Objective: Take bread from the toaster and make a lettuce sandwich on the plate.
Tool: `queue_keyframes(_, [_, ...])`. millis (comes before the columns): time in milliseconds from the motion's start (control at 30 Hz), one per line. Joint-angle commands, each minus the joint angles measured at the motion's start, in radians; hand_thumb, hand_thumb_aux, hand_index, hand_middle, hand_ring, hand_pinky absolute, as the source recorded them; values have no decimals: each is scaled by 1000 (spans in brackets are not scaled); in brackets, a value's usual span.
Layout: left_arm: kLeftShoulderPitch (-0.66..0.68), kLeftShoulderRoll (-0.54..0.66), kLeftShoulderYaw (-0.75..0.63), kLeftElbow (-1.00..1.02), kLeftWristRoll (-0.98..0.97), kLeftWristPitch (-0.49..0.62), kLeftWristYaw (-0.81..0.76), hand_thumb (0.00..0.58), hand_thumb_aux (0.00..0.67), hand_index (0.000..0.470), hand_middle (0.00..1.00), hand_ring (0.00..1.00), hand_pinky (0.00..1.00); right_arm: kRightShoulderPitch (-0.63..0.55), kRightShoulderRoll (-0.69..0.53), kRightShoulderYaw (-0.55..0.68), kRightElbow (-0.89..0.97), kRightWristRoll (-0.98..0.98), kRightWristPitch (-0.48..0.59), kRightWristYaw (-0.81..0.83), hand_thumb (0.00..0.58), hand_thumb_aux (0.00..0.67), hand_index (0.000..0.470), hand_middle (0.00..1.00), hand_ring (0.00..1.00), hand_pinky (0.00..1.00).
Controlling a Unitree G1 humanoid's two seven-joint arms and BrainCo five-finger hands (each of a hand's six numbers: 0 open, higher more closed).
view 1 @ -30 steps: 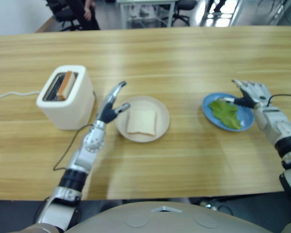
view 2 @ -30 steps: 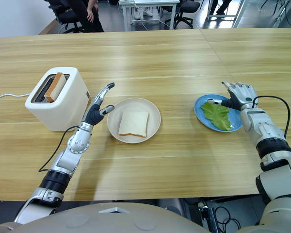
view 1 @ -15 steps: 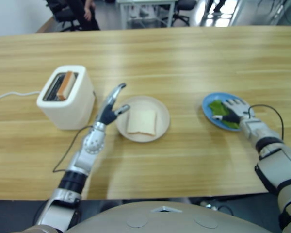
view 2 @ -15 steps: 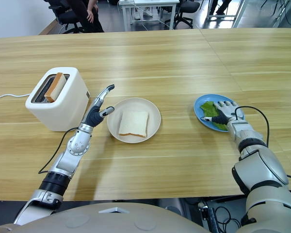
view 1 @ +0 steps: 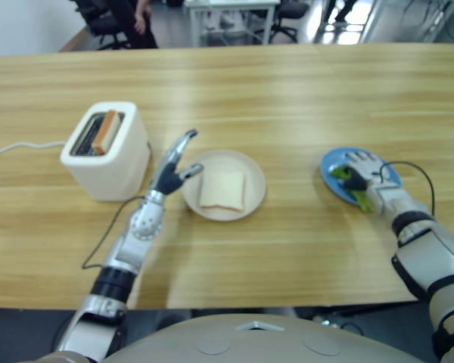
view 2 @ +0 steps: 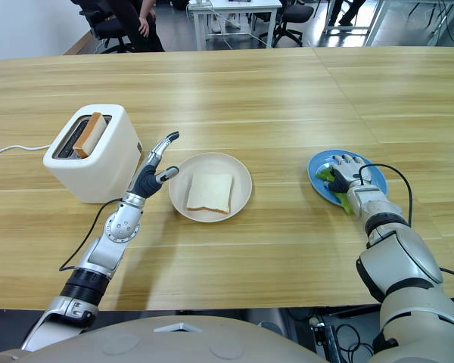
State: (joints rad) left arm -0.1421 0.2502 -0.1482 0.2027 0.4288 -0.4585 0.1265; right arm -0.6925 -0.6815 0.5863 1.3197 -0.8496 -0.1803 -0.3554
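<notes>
R hand (view 2: pixel 346 170) laid atop lettuce (view 2: pixel 325 175) on blue dish (view 2: pixel 318 159), prob. to pick it up; grip not discernible | L hand (view 2: pixel 153 174) released, holding nothing, parked betw. toaster (view 2: pixel 91 162) & plate (view 2: pixel 239 177) | one bread slice (view 2: pixel 209 192) on plate as base, 2nd slice (view 2: pixel 91 134) upright in toaster slot

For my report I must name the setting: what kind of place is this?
Probably an office or lab room, not a kitchen: a long wooden table, office chairs behind it, and a toaster staged on the table.
</notes>
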Motion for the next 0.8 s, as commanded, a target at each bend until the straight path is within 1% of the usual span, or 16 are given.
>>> queue_keyframes(33, [7,5,-6,1,10,13,-5,0,0,0,0,0,0,11,-3,5,18,5,-9,17,580,670,460,0,0,0])
queue_keyframes(467, [5,6,-6,6,15,12,-1,0,0,0,0,0,0,5,-38,-17,-4,30,-39,-5,580,670,460,0,0,0])
queue_keyframes(500, [4,6,-6,7,15,12,-1,0,0,0,0,0,0,4,-42,-22,-9,37,-45,-11,580,670,460,1000,1000,1000])
queue_keyframes(667, [4,5,-6,10,16,11,1,0,0,0,0,0,0,6,-75,-52,-59,65,-74,-42,580,670,460,1000,1000,1000])
queue_keyframes(800, [6,5,-5,10,17,10,5,0,0,0,0,0,0,16,-121,-83,-152,82,-95,-68,580,670,460,1000,1000,1000])
